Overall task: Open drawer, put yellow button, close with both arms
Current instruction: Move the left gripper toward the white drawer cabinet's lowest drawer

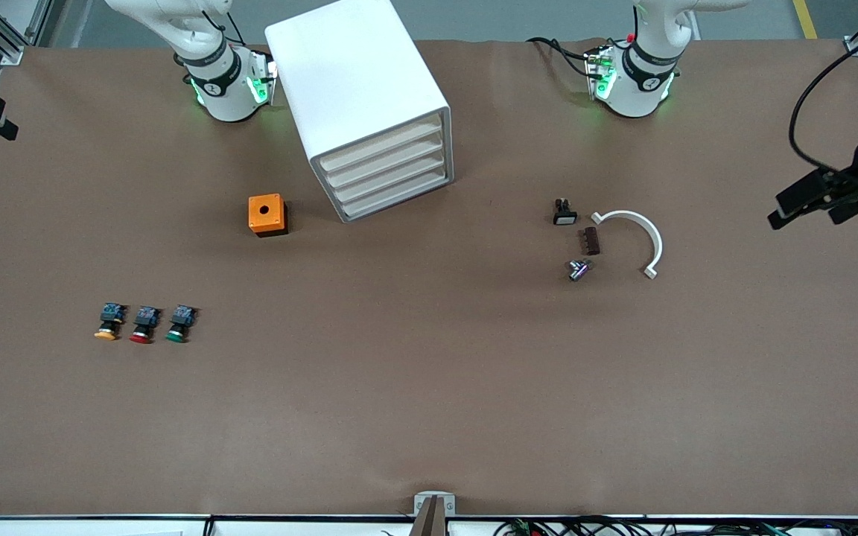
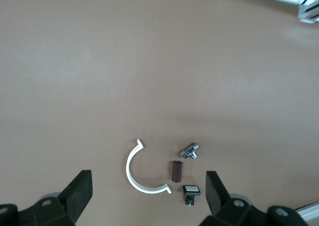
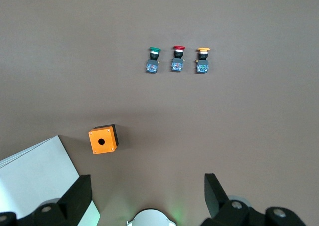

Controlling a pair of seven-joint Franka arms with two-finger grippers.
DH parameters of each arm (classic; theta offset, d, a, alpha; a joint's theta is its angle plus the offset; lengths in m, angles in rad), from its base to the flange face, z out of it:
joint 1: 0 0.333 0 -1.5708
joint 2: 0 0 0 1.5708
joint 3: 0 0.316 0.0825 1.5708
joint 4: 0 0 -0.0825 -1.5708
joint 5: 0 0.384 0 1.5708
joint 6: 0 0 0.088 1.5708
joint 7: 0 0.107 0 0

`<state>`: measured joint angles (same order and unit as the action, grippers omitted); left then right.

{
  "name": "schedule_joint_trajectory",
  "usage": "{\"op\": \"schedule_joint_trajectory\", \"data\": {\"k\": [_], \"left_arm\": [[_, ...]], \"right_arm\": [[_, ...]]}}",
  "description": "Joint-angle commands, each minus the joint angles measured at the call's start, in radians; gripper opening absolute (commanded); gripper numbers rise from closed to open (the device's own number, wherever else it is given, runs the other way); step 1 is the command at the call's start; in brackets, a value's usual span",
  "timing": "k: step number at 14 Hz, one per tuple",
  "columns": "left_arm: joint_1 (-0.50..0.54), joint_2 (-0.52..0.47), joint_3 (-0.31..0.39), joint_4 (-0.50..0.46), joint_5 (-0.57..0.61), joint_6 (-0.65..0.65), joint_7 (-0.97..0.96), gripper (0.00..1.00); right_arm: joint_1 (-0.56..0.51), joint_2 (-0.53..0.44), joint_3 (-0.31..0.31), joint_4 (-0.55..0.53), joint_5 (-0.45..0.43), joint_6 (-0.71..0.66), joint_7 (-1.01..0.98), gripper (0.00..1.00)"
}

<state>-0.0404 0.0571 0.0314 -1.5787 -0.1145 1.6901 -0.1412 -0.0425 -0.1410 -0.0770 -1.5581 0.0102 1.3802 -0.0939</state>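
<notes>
Yellow button [image 1: 106, 325] near tabletop's right-arm end, outermost of three in row. Drawer [image 1: 384, 158] shut. Right gripper [image 3: 144, 196] nearer, overhead; left gripper [image 2: 147, 196] over small parts; both jaws apart, empty.

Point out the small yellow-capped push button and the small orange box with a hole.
Small yellow-capped push button [image 1: 106, 334]: front view, on its cap.
Small orange box with a hole [image 1: 265, 212]: front view, on its top face.

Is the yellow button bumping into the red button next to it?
Apart. In the right wrist view, bare brown table shows between the yellow button and the red button; the front view shows the same gap.
</notes>
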Motion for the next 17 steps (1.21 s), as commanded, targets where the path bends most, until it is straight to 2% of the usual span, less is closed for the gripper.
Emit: {"op": "schedule_joint_trajectory", "data": {"k": [1, 5, 7, 9, 13, 17], "left_arm": [[-0.015, 0.110, -0.007, 0.025, -0.019, 0.005, -0.079, 1.00], [-0.067, 0.239, -0.013, 0.025, -0.036, 0.028, -0.251, 1.00], [-0.081, 0.277, -0.013, 0.057, -0.039, 0.020, -0.332, 1.00], [-0.099, 0.288, -0.015, 0.066, -0.039, -0.026, -0.481, 1.00], [-0.116, 0.339, -0.015, 0.066, -0.122, -0.110, -0.782, 1.00], [-0.190, 0.397, -0.015, 0.077, -0.181, -0.170, -1.084, 1.00]], "right_arm": [[-0.013, -0.012, 0.008, 0.000, -0.012, -0.012, -0.013, 1.00], [-0.013, -0.011, 0.006, 0.000, -0.015, -0.009, -0.013, 1.00], [-0.013, -0.011, 0.008, 0.000, -0.015, -0.009, -0.013, 1.00], [-0.013, -0.011, 0.008, 0.000, -0.015, -0.009, -0.013, 1.00], [-0.013, -0.009, 0.008, 0.004, -0.016, -0.007, -0.013, 1.00], [-0.014, -0.006, 0.006, 0.010, -0.016, -0.006, -0.013, 1.00]]}}
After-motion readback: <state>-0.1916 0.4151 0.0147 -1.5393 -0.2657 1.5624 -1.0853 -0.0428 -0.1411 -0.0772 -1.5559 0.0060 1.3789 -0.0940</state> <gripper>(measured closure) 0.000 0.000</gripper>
